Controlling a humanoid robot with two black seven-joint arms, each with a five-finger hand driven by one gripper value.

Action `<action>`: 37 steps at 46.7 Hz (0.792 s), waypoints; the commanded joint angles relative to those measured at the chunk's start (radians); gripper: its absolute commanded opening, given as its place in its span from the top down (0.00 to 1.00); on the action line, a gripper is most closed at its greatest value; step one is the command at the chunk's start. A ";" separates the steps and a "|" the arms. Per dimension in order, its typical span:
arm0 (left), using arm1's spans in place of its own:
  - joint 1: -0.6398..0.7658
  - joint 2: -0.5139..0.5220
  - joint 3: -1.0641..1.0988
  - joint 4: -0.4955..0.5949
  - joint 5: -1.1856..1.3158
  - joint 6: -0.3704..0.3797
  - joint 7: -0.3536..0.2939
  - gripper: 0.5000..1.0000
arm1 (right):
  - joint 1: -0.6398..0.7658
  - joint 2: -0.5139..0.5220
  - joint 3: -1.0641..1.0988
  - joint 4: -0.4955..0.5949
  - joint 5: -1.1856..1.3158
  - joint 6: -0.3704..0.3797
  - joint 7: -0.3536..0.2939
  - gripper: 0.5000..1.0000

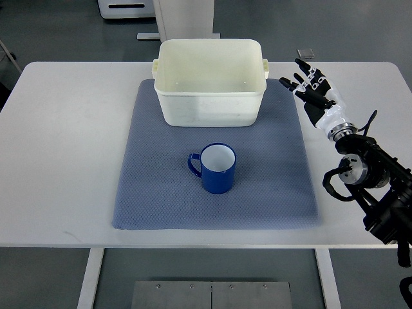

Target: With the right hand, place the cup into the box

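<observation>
A blue cup [217,168] with a white inside stands upright on the grey-blue mat [154,193], its handle pointing left. Behind it, at the mat's far edge, sits a cream plastic box [174,106], with nothing visible inside. My right hand [310,87] hovers over the table to the right of the box and beyond the mat's right edge, fingers spread and holding nothing. It is well apart from the cup. The right arm comes in from the lower right.
The white table [58,161] carries the mat. A small grey object [305,53] lies at the table's far edge near the hand. White equipment [129,8] stands on the floor beyond the table.
</observation>
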State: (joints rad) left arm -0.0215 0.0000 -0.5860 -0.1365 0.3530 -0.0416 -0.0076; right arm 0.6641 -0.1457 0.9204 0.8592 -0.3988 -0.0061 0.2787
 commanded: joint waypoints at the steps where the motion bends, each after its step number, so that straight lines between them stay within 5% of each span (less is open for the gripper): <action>1: 0.000 0.000 0.000 0.000 0.000 0.000 0.001 0.00 | 0.000 0.000 0.000 0.000 0.000 0.000 0.001 0.00; 37: 0.015 0.000 0.000 0.000 -0.002 0.002 0.000 0.00 | 0.008 0.000 -0.001 0.001 0.000 0.000 0.001 0.00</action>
State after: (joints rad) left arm -0.0050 0.0000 -0.5860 -0.1364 0.3514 -0.0400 -0.0076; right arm 0.6703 -0.1454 0.9188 0.8594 -0.3989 -0.0061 0.2792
